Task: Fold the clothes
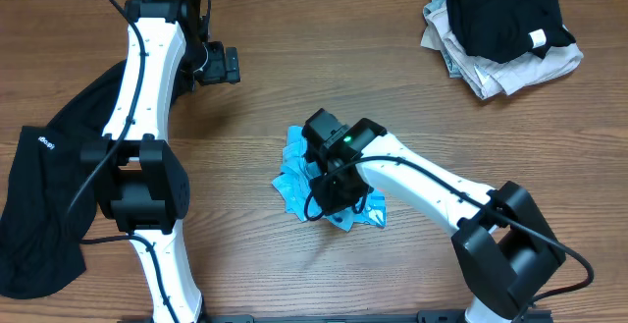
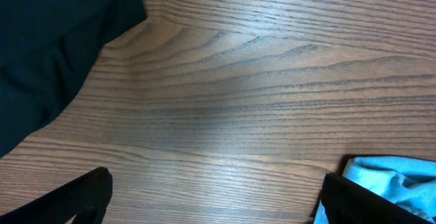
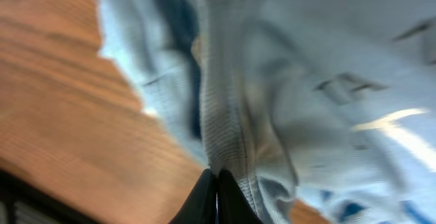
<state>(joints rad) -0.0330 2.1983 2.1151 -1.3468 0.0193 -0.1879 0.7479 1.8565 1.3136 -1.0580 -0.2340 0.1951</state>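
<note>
A crumpled light blue garment lies at the table's middle. My right gripper is down on it and shut on a ribbed edge of the cloth, its fingertips pressed together. My left gripper hangs over bare wood at the back left, open and empty, its two fingers wide apart. A corner of the blue garment shows in the left wrist view. A black garment lies spread at the left edge, partly under the left arm; it also shows in the left wrist view.
A pile of clothes sits at the back right: a black garment on top of light blue and white ones. The table is brown wood.
</note>
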